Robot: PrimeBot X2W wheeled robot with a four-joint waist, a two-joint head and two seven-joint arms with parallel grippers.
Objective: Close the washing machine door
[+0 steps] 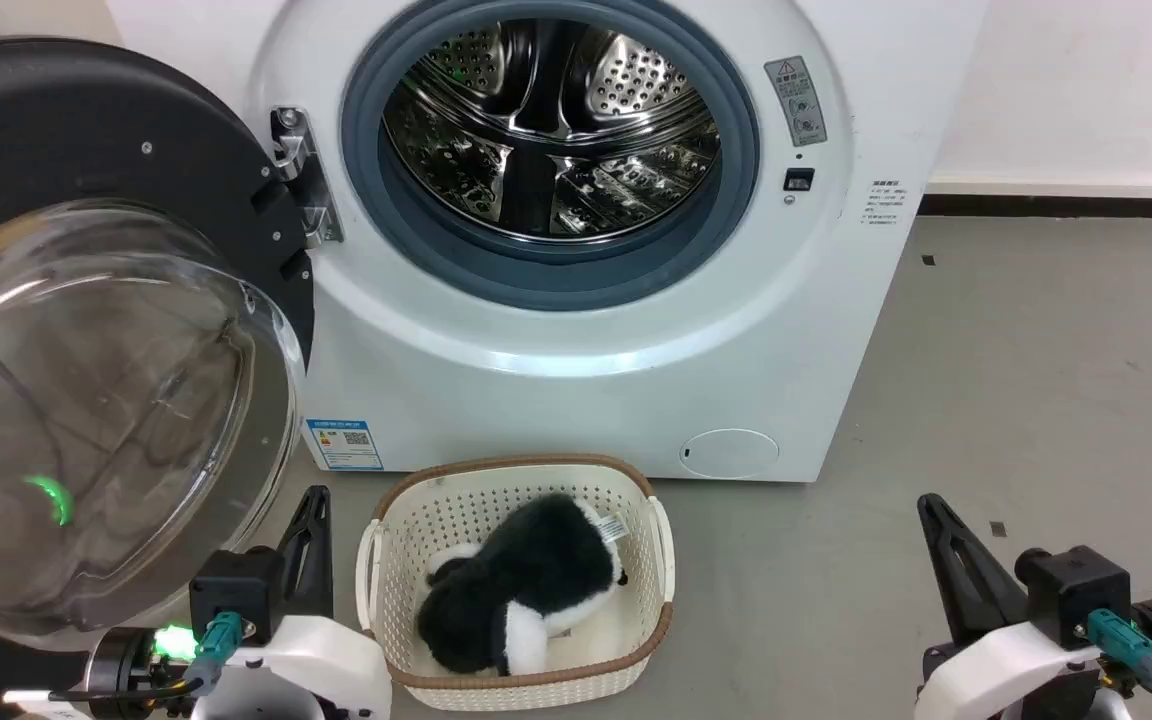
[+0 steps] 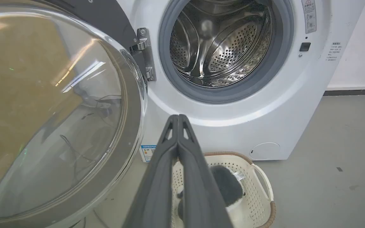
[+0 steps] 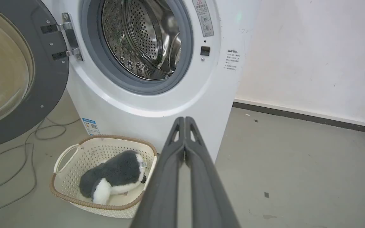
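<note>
1. The washing machine door [image 1: 106, 350] is standing wide open. It is hanging from its metal hinge [image 1: 301, 175] at the 9 o'clock side of the drum opening [image 1: 551, 140], with its glass bowl bulging toward the robot.
2. The washing machine [image 1: 586, 380] is sitting on the floor [image 1: 1036, 400] with its opening uncovered.
3. The left gripper [image 1: 316, 500] is hovering just beside the door's lower rim. In the head view the door is lying at about 10 o'clock from it. Its fingers [image 2: 169, 164] are pressing together on nothing.
4. The right gripper [image 1: 936, 510] is hanging well apart from the door, off at 3 o'clock, with its fingers [image 3: 169, 164] likewise together and empty.
5. The left arm is looking the nearer one for the job. It is sitting on the bowl side, though, so the push is probably needing a reach round the rim to the outer face, which is turning away from every view.
6. A cream basket [image 1: 516, 470] holding a plush toy [image 1: 526, 590] is lying at 6 o'clock of the opening, between the grippers. I cannot tell whether the swinging rim is going to clear it.
</note>
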